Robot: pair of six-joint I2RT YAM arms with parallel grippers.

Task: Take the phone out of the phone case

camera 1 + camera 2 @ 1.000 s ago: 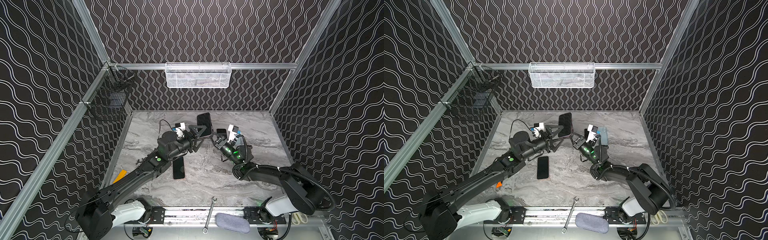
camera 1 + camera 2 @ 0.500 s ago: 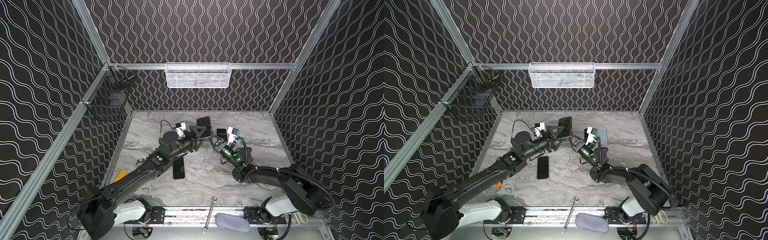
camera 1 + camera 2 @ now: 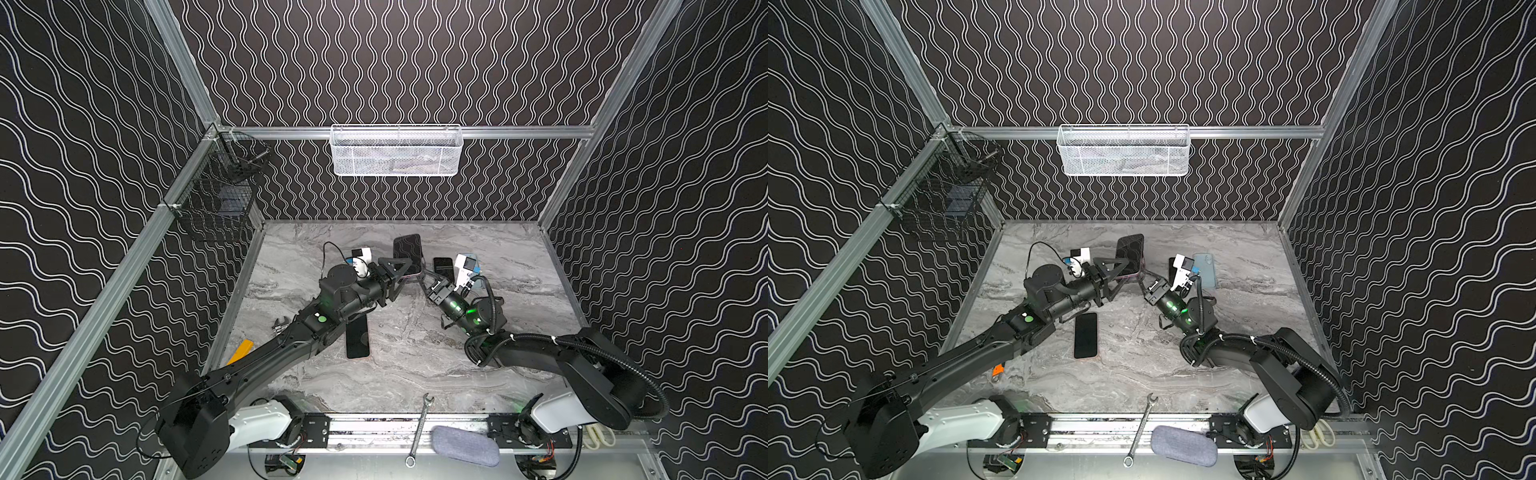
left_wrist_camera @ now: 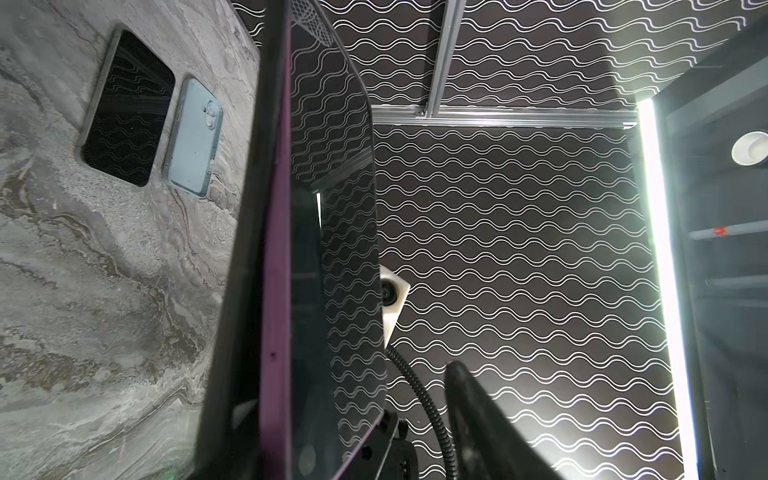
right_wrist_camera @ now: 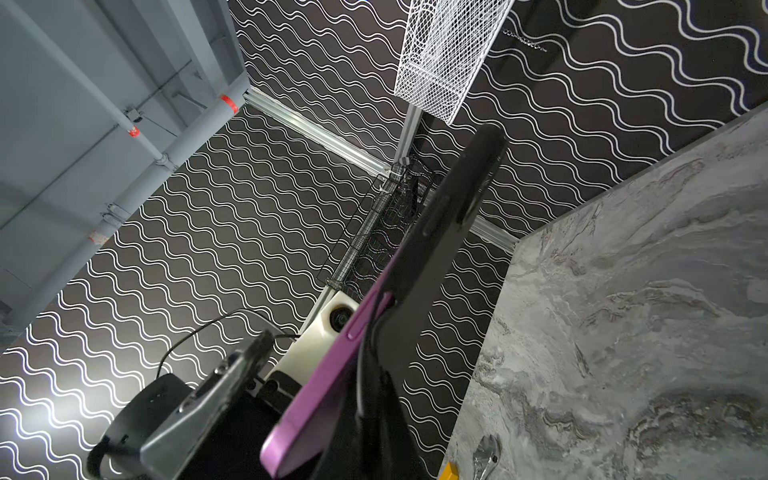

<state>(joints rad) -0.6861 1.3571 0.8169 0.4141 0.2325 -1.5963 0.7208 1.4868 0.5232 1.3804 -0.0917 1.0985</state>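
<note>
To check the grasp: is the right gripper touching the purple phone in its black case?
Touching: the right wrist view shows the right gripper clamped on the edge of the purple phone's black case.

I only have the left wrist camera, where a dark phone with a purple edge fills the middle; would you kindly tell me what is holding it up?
Observer: The right gripper is shut on the lower edge of the phone case, which stands steeply tilted over the table.
Operator: Thank you. Are the left gripper's jaws on it yet?
Observer: The left gripper straddles it, and the right wrist view shows one finger apart from the purple phone.
Operator: Is anything lying near my left arm?
Observer: Yes, a black phone lies flat, screen up, beside that arm.
</note>
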